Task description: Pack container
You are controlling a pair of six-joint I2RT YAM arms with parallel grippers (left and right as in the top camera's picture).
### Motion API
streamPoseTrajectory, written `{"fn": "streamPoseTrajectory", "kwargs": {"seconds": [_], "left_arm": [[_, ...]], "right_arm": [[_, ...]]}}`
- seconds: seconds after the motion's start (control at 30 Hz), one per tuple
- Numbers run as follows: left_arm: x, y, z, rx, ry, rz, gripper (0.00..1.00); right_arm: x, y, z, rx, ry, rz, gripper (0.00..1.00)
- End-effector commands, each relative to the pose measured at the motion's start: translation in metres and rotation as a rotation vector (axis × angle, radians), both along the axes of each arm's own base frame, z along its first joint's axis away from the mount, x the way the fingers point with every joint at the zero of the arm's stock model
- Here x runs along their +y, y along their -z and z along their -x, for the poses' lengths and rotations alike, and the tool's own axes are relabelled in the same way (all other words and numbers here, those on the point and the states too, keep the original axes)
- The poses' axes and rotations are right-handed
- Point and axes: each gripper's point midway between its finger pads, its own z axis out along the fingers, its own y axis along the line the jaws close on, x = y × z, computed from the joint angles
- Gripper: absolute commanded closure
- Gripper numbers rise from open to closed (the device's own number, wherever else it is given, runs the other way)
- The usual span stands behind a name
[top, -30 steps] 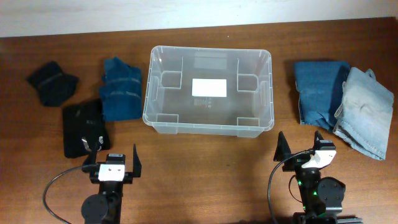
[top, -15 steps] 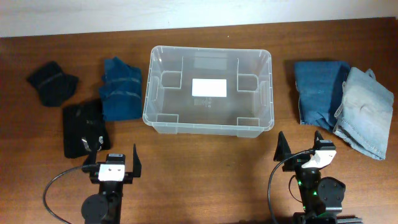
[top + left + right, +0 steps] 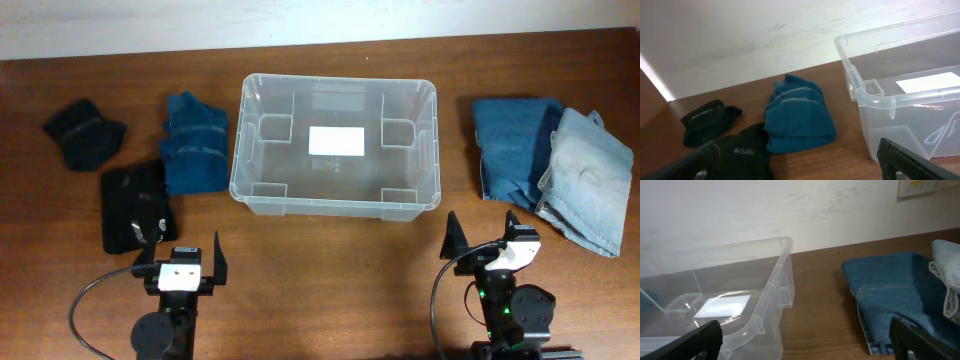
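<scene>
You were at a robot test bench in a plain room.
Your wooden table (image 3: 330,255) stood against a bare white wall (image 3: 730,30) scuffed with faint marks, with a small wall panel (image 3: 921,186) at the upper right of the right wrist view. At the bottom of the overhead frame the left arm (image 3: 165,330) and right arm (image 3: 515,312) trailed black cables (image 3: 72,312). Folded clothes (image 3: 195,145) lay on either side of the central clear bin (image 3: 335,205).

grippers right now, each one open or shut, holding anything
left gripper: open, holding nothing
right gripper: open, holding nothing
</scene>
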Motion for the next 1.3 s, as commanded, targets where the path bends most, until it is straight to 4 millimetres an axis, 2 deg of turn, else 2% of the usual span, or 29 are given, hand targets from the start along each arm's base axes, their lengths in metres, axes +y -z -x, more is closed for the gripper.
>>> {"fn": "streamPoseTrajectory", "kwargs": {"seconds": [0.0, 0.27, 0.53, 0.67, 0.87, 0.9, 1.0, 1.1, 1.27], "left_arm": [[0.001, 0.001, 0.000, 0.000, -0.001, -0.008, 0.01], [0.001, 0.001, 0.000, 0.000, -0.001, -0.008, 0.01], [0.001, 0.001, 0.000, 0.001, -0.001, -0.008, 0.01], [0.001, 0.001, 0.000, 0.000, -0.001, -0.008, 0.01], [0.001, 0.001, 0.000, 0.001, -0.001, -0.008, 0.01], [0.001, 0.001, 0.000, 0.000, -0.001, -0.008, 0.00], [0.001, 0.001, 0.000, 0.000, -0.001, -0.008, 0.01], [0.001, 0.001, 0.000, 0.000, -0.001, -0.008, 0.01], [0.001, 0.001, 0.000, 0.000, -0.001, -0.008, 0.01]], "right_arm": [[0.005, 0.001, 0.000, -0.001, -0.026, -0.009, 0.02], [0.005, -0.008, 0.002, -0.003, -0.023, -0.009, 0.01], [0.004, -0.050, 0.000, 0.062, -0.019, -0.013, 0.02], [0.005, -0.074, -0.014, 0.163, -0.028, -0.023, 0.02], [0.003, -0.121, -0.050, 0.334, -0.035, -0.038, 0.02], [-0.005, -0.135, -0.063, 0.390, 0.008, -0.031, 0.01], [-0.029, -0.151, -0.081, 0.489, 0.138, 0.005, 0.02], [-0.052, -0.158, -0.100, 0.587, 0.238, 0.032, 0.02], [-0.080, -0.156, -0.129, 0.670, 0.307, 0.023, 0.02]]}}
